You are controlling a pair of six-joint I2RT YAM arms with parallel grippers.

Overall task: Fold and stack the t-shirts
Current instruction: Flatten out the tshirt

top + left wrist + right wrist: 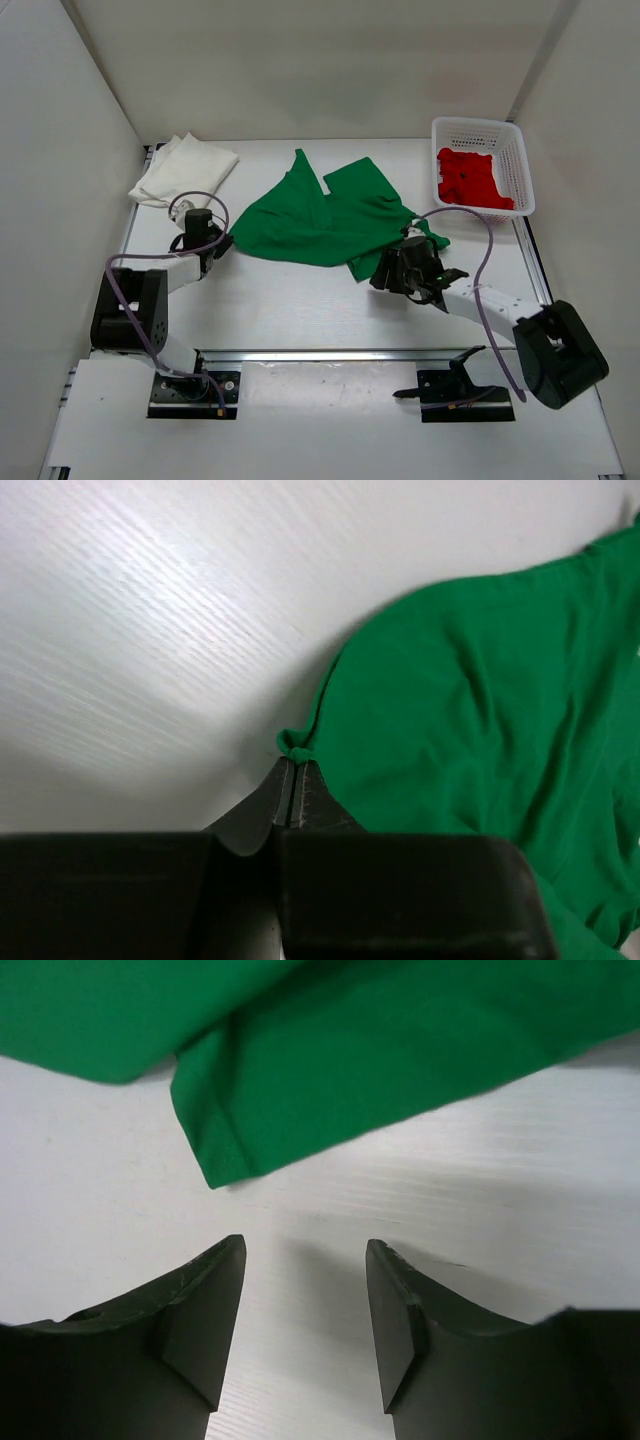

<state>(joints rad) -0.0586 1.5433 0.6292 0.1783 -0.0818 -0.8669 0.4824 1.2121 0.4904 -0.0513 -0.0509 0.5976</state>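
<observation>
My left claw [295,770] is clenched. Its tips meet on a small pucker of hem at the left edge of the green t-shirt [320,215], and as far as I can see it has that fabric pinched. From there the shirt runs away to the right and slightly far.

My right claw [305,1250] is released, with its jaws apart and nothing between them. A folded green corner with a stitched hem lies just beyond the tips, a little left of the gap, apart from both fingers. To take that corner I judge the claw must go forward and a touch left.

The green shirt lies mid-surface, rumpled, with its long axis running left to right and a point of cloth reaching toward the far side. Each arm sits at its own end, the left at the left edge and the right at the near right corner.

The cloth is soft and matte, thrown into shallow folds. The surface [290,300] is white, smooth and faintly ribbed.

The white t-shirt [185,170] lies at the far left as a flat, folded-looking pad. The red t-shirt [468,178] is bunched inside the white lattice basket [522,170] at the far right.
</observation>
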